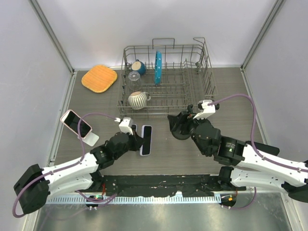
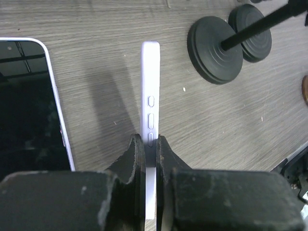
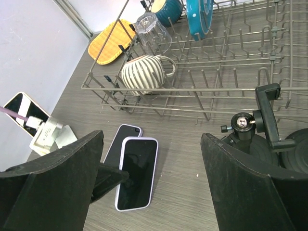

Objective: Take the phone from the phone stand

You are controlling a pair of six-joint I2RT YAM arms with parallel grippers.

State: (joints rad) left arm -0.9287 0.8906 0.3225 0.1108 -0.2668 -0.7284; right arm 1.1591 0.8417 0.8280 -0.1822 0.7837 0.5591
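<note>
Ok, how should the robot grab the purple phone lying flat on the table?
By its two long edges, coming straight down from above. The purple phone lies flat, screen up, so only those thin sides give fingers a hold. The left gripper holds a second phone on edge close beside it, so room there looks tight.

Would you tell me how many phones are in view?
3: a pink phone on the white stand at left, a pale-edged phone pinched in the left gripper, a lavender phone flat beside it.

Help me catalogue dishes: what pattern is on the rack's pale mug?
Dark stripes on the cream mug; right wrist view shows it best.
</note>
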